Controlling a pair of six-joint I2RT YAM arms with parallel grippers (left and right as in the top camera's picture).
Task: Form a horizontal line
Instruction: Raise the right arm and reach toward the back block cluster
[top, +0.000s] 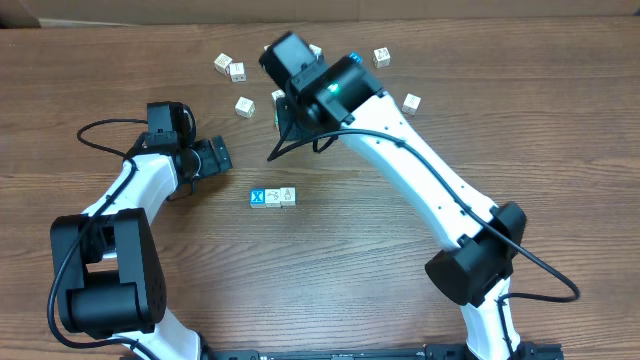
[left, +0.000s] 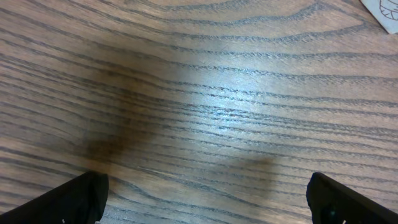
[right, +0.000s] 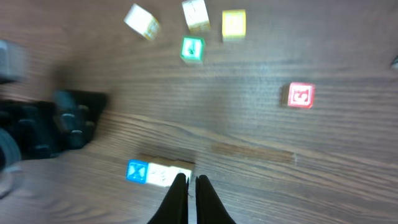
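A row of three blocks (top: 273, 197) lies at frame centre, the right gripper (right: 191, 186) clenched on nothing near it, the left gripper (left: 208, 199) spread wide over the wooden table (left: 217, 93).

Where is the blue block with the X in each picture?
Overhead: the blue X block sits near the picture's middle, at the left end of a short row.
Left wrist: not in it.
Right wrist: low and left of centre.
Shared landmark: the pale blocks touching its right side in both of those views.
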